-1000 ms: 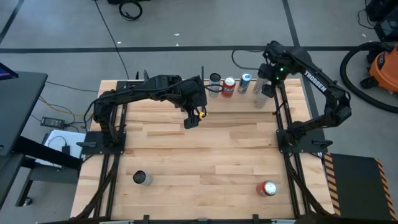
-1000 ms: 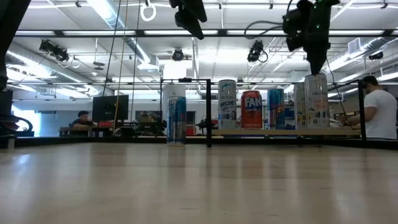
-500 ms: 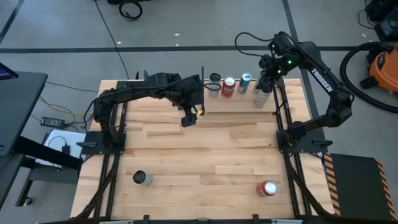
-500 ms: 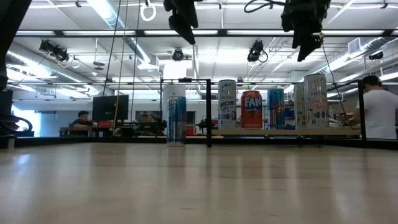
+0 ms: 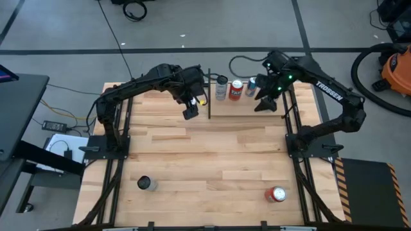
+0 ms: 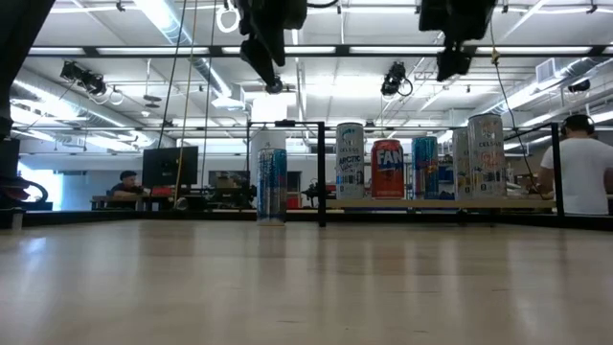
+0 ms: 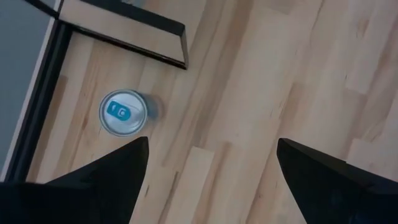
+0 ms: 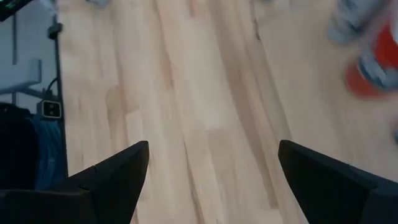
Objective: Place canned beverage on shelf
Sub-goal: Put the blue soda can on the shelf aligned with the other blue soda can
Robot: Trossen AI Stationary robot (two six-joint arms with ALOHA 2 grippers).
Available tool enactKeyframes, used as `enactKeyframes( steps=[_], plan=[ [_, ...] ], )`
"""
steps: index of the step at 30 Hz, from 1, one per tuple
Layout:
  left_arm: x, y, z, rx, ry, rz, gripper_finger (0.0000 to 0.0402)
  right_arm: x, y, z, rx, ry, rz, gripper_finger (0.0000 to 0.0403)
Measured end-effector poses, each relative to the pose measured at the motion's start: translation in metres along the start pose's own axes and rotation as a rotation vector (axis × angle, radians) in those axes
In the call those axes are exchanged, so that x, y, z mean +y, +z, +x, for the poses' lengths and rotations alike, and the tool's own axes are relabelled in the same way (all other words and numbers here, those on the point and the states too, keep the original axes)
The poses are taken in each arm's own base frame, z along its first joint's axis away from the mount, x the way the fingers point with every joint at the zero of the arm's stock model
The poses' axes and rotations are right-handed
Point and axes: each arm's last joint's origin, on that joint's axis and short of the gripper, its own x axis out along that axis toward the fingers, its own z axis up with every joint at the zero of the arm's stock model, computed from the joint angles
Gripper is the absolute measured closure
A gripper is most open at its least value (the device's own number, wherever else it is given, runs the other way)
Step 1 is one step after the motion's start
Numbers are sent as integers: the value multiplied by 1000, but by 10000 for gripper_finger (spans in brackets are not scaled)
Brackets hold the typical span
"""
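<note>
The shelf is a pale panel edged by black rods at the table's far side. Several cans stand on it, among them a red one and a tall pale one at its right end. A blue-and-white can stands on the tabletop just left of the shelf and shows from above in the left wrist view. My left gripper is open and empty, high above the tabletop near that can. My right gripper is open and empty, high over the shelf's right part.
A dark can stands near the table's front left. A red can stands at the front right. The shelf's corner post rises between the lone can and the shelf. A person stands in the room behind.
My right gripper has risen from just above the tall pale can at the shelf's right end and gone toward the table's left; the can stays upright on the shelf. My left gripper has gone toward the far edge and a little left.
</note>
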Motion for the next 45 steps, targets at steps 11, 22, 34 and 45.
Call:
enactKeyframes(
  steps=[11,22,34,45],
  plan=[
    [-20,-9,0,79,43,37,44,50,24,26,-96,68,-277,36],
    [-1,-1,0,13,99,33,44,79,24,55,-100,2,-434,36],
    [18,2,12,-20,118,-12,44,74,19,80,-121,-64,-436,36],
    [27,-38,69,43,123,-81,44,67,7,96,-53,-61,-406,36]
  ],
)
